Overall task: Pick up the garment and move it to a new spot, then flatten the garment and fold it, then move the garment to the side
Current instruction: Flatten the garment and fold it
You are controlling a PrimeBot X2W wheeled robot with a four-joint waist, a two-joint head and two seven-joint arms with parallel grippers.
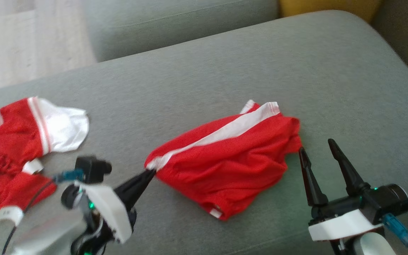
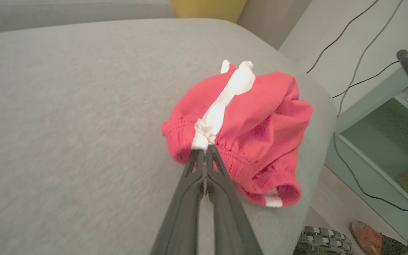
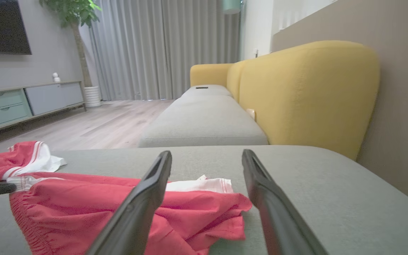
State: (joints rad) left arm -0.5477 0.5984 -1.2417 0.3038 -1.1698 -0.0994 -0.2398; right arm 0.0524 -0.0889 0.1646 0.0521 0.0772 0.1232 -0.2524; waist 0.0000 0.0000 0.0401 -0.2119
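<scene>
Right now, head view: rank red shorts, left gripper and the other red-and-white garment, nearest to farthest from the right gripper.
1. red shorts: just left of the right gripper and its open fingers.
2. left gripper: at the shorts' far end, shut on the waistband.
3. red-and-white garment: far left of the sofa seat.

Red shorts (image 1: 225, 163) — white side stripe, grey-green sofa cushion (image 1: 225, 71), yellow backrest (image 3: 306, 92)
</scene>
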